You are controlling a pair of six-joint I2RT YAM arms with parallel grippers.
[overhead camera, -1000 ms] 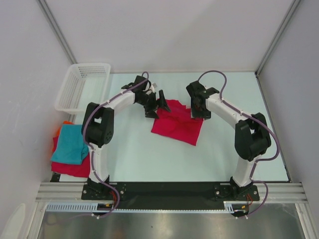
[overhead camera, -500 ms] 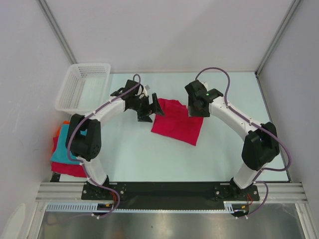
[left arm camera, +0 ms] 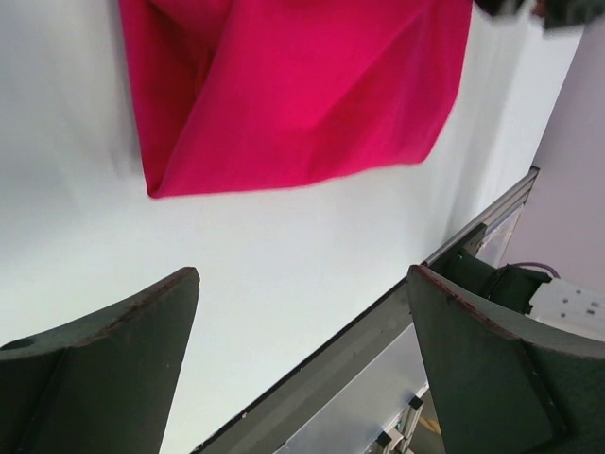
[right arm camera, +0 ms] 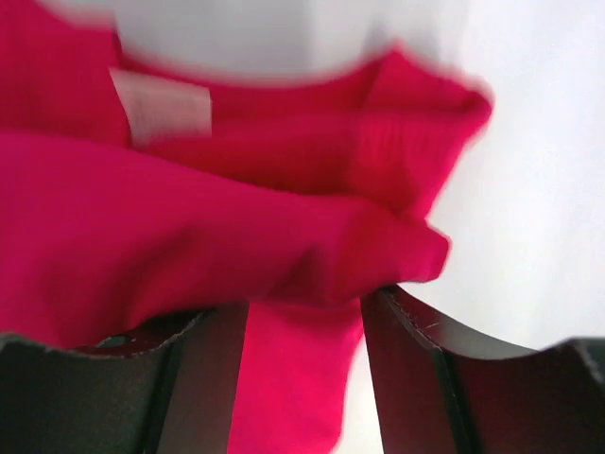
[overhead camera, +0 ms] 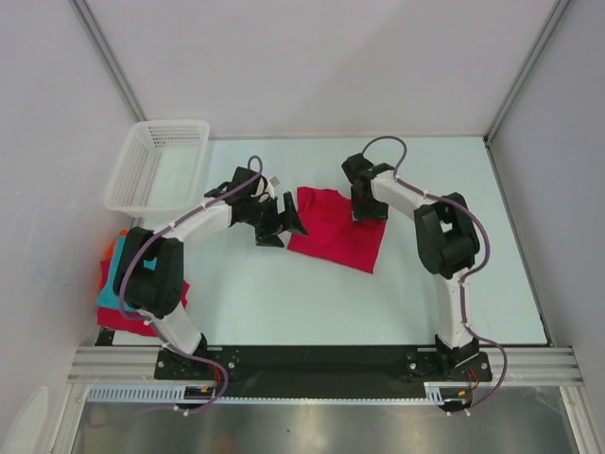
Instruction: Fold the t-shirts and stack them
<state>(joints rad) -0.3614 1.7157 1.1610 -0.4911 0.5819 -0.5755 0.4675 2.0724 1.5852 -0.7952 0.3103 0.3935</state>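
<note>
**Left gripper wide open, right one in the cloth: last shirt about half folded?**

Left gripper [overhead camera: 281,219] has its jaws spread about as far as they go and nothing between them. It hovers just off the left edge of the crimson t-shirt [overhead camera: 336,232], and in its wrist view there's only bare table [overhead camera: 284,293] between the fingers, with the shirt well ahead of them.

Right gripper [overhead camera: 364,206] is down on the far right corner of the same shirt. From its wrist cam the jaws are partly apart with a bunched fold of crimson cloth filling the gap. I honestly can't tell whether it's pinching that fold or just straddling it.

The shirt sits mid-table between the two arms. It's already down to a smallish, slightly skewed rectangle, so my guess is at least one fold is in, but the edges look loose and the collar end is rumpled.

Off the table's left side there's a pile with a teal t-shirt [overhead camera: 113,284] on top, a red one [overhead camera: 123,320] under it and a sliver of orange [overhead camera: 112,248]. That part looks finished.

What's left, as I read it, is to finish folding the crimson one and carry it over to that stack. The white mesh basket [overhead camera: 156,165] at the far left looks empty.
</note>
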